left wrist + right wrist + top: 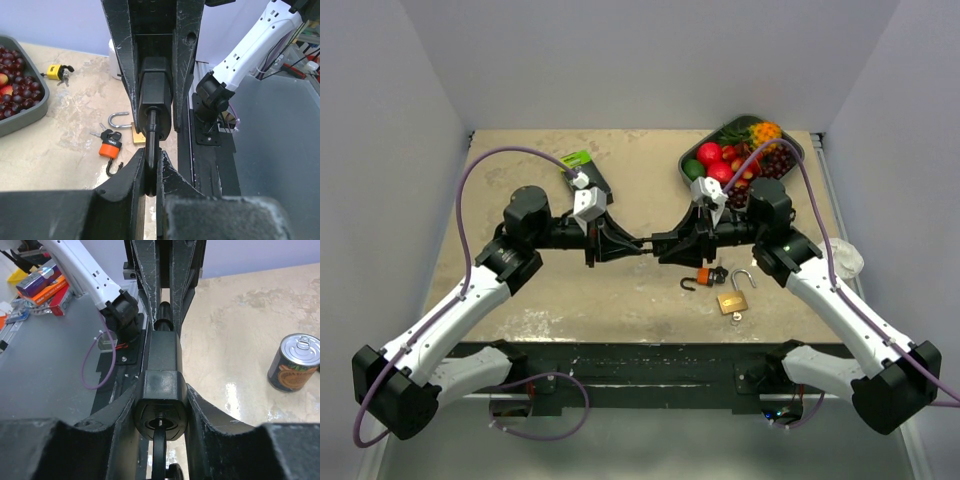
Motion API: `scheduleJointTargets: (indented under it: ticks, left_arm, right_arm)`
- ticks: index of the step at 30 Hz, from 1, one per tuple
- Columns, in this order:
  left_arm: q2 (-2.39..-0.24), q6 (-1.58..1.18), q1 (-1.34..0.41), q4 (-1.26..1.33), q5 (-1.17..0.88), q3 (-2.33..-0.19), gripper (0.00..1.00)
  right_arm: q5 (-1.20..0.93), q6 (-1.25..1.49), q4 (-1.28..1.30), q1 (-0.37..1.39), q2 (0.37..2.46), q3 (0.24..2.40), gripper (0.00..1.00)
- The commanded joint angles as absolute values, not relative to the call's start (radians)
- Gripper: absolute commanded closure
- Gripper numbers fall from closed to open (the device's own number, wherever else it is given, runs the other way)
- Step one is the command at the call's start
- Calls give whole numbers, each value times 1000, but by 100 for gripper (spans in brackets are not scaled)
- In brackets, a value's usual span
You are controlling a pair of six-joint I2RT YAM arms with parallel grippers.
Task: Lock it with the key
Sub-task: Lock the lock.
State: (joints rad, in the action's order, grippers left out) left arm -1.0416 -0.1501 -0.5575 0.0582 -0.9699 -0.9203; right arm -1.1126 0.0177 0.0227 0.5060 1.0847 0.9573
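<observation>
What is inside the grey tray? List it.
Two red fruits, a green fruit, dark grapes and orange pieces show; the right arm hides the tray's near side.

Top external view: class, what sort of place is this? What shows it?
Probably a robotics test bench: left arm and right arm bolted at a table edge, plain white walls around it, props like a brass padlock and fruit tray.

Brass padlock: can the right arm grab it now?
Probably not yet. The right fingers are busy around the black lock, which the left fingers also pinch. The brass padlock itself lies uncovered.
</observation>
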Motion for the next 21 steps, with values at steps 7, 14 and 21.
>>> scheduleJointTargets:
  ticks: [7,14,21]
  left_arm:
    - [-1035,-105,-554,94,-940,-972,75]
    - [-1023,38,-427,-127,-974,-968,45]
    - [-983,12,-414,-111,-1054,-945,49]
  right_arm:
    - [-1132,169,-103,514,1092,999,100]
    - [-1126,250,-152,512,1089,1003,100]
    - [-1101,230,-152,514,1081,997,100]
